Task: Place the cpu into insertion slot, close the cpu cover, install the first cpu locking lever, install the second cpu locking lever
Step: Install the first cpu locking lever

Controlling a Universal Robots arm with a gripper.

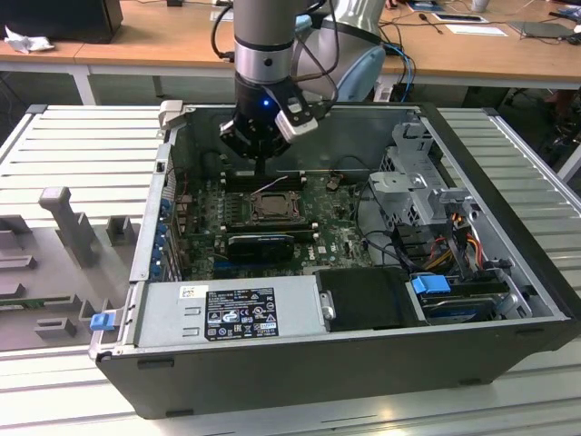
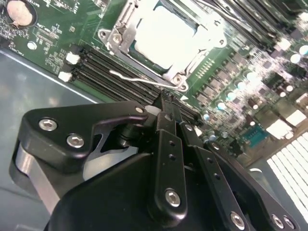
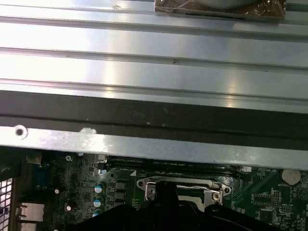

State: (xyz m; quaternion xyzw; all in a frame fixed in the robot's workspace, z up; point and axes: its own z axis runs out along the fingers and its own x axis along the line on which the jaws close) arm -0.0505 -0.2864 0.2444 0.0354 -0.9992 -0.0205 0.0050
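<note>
- The square motherboard insertion slot with its dark metal rim sat near the middle of the green circuit board, inside an open black computer case.
- The small flat square cpu with a pale silvery face lay seated inside the insertion slot, glaring bright in the second wrist view.
- The thin dark-silver cpu cover, a metal frame plate with a cut-out centre, lay down flat over the slot, framing the chip.
- A thin bent silver wire locking lever ran just beside the slot's edge, over the long black memory slots. It stood slightly off the frame.
- The black gripper hung just beside the insertion slot, on the lever's side. Its fingers were pressed together at the tips, and nothing could be seen pinched between them.
- In the exterior view the gripper reached down close behind the slot, its tip near the lever.
- A grey box-shaped power supply with a black label lay well apart from the slot, against the case's near wall.
</note>
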